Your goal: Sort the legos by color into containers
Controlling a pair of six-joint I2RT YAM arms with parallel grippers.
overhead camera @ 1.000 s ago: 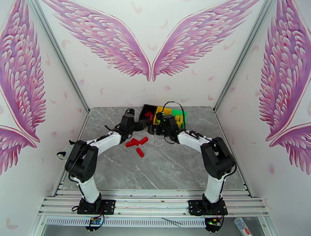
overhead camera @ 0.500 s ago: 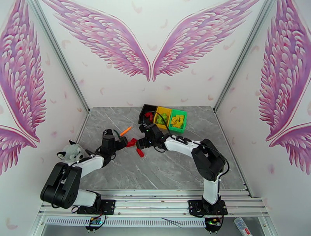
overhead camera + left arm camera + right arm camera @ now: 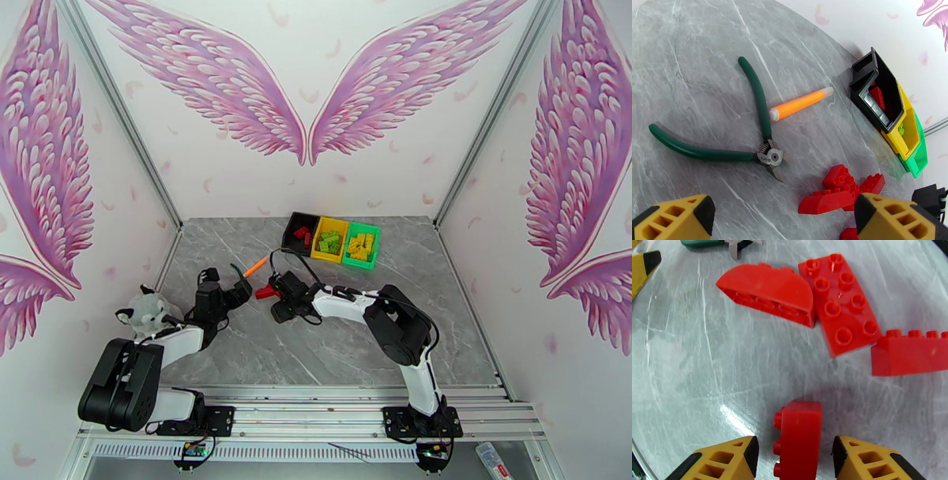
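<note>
Several red legos (image 3: pixel 839 307) lie loose on the grey table, a rounded one (image 3: pixel 766 291) and a long one (image 3: pixel 912 352) among them. My right gripper (image 3: pixel 794 449) is open and straddles one red brick (image 3: pixel 798 429), with a narrow gap on each side. From above, the right gripper (image 3: pixel 279 308) sits low over the red pile (image 3: pixel 266 291). My left gripper (image 3: pixel 237 290) stands wide open and holds nothing, just left of the pile (image 3: pixel 841 189). The black (image 3: pixel 294 222), yellow (image 3: pixel 319 228) and green (image 3: pixel 374 245) containers stand in a row at the back.
Green-handled pliers (image 3: pixel 762 154) and an orange marker (image 3: pixel 800 103) lie left of the pile, in front of my left gripper. A grey stuffed toy (image 3: pixel 146 309) sits at the table's left edge. The black bin holds red bricks, the yellow bin green ones, the green bin yellow ones.
Both arms pulled back from the bins. The right gripper came down over the red pile and narrowed around one brick. The left arm swung to the near left and opened fully.
</note>
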